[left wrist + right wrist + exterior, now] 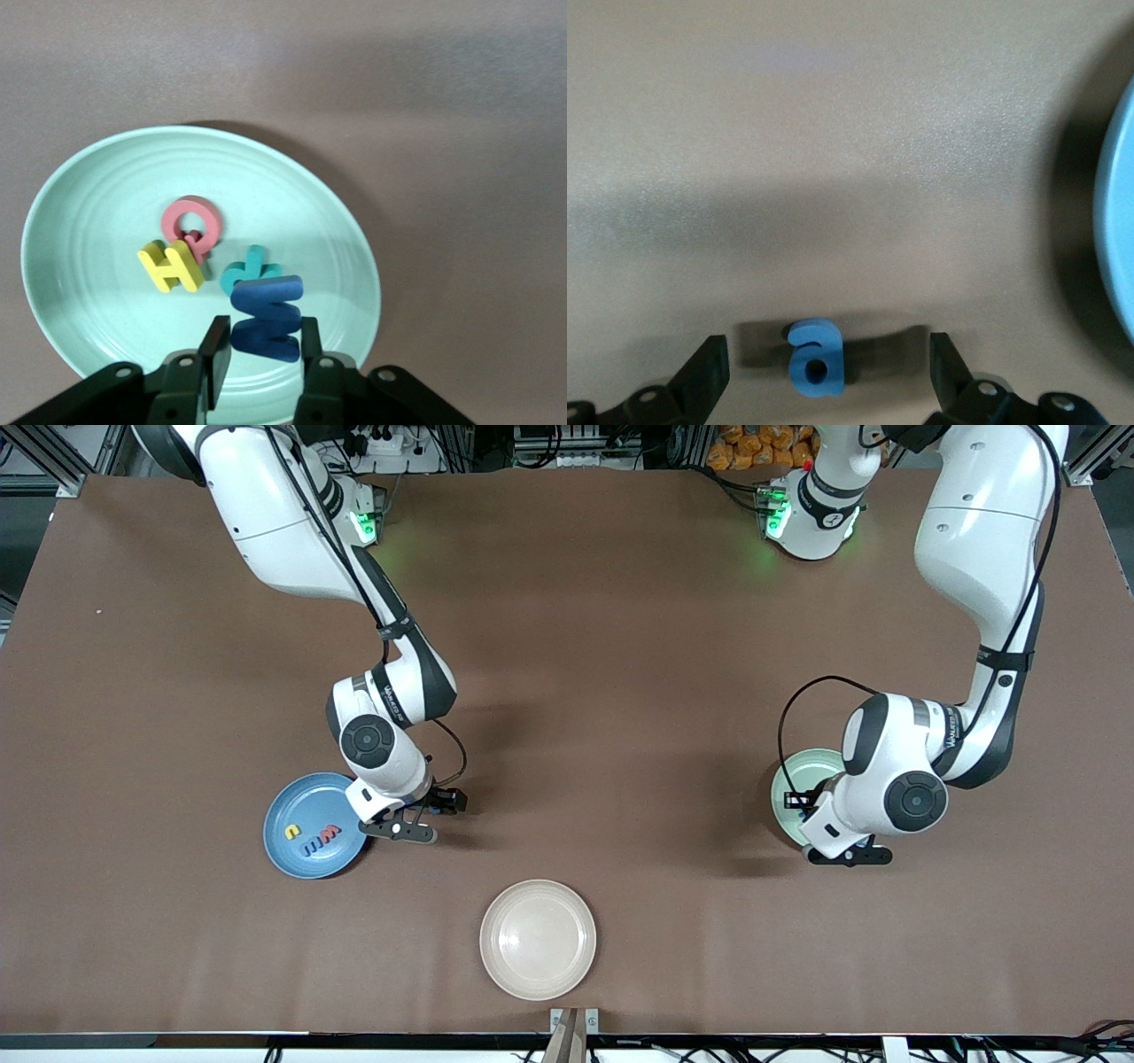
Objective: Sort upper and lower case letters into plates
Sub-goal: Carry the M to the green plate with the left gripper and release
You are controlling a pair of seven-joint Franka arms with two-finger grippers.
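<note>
Holding three letters [314, 839]: blue plate [292, 811].

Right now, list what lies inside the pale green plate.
In the pale green round plastic plate: a pink foam Q, yellow H, teal letter, and dark blue W between the left gripper fingers. The W covers part of the teal letter.
</note>
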